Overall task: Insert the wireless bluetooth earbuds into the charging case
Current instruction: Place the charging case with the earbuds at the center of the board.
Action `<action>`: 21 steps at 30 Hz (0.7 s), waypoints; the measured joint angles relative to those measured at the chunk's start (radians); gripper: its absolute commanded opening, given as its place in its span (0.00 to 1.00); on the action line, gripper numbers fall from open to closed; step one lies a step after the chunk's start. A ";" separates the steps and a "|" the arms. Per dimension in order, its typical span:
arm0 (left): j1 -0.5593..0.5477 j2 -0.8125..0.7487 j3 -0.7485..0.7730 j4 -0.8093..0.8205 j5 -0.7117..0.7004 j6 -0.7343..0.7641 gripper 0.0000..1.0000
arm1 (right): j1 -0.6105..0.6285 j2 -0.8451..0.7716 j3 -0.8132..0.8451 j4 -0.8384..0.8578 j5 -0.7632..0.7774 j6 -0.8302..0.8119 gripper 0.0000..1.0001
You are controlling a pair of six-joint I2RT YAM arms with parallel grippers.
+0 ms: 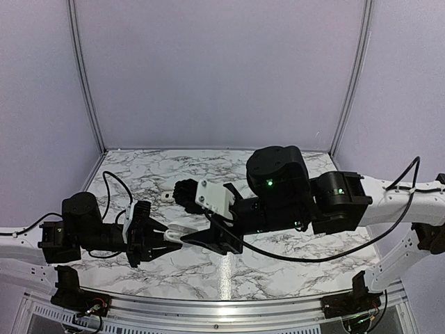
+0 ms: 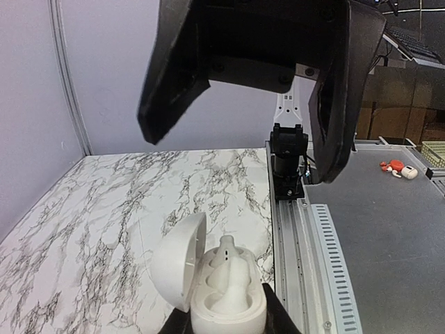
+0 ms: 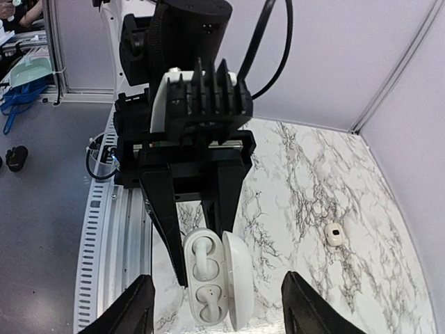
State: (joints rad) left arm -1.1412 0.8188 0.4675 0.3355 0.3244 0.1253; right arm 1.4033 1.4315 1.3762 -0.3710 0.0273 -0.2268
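Left jaws are squeezing the open glossy white plastic case (image 3: 208,278). Right jaws are hanging wide open, empty, above it; a tiny white block (image 3: 334,234) is lying farther back.

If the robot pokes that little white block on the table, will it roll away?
Probably it would slide rather than roll: the block looks squarish and lies loose on a smooth marble table. It looks tiny beside the right fingers, so likely light and easy to flick away.
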 measured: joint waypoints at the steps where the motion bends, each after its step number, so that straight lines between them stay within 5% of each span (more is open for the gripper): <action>1: 0.000 0.000 0.000 0.001 0.001 0.003 0.00 | -0.001 -0.001 0.000 0.009 0.000 0.008 0.70; 21: -0.002 -0.001 0.000 0.005 0.034 0.040 0.00 | -0.089 0.054 -0.009 0.064 -0.206 0.122 0.82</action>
State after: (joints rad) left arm -1.1431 0.8181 0.4675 0.3408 0.3580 0.1658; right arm 1.3140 1.4853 1.3674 -0.3065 -0.1787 -0.1051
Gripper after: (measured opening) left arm 0.251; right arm 0.813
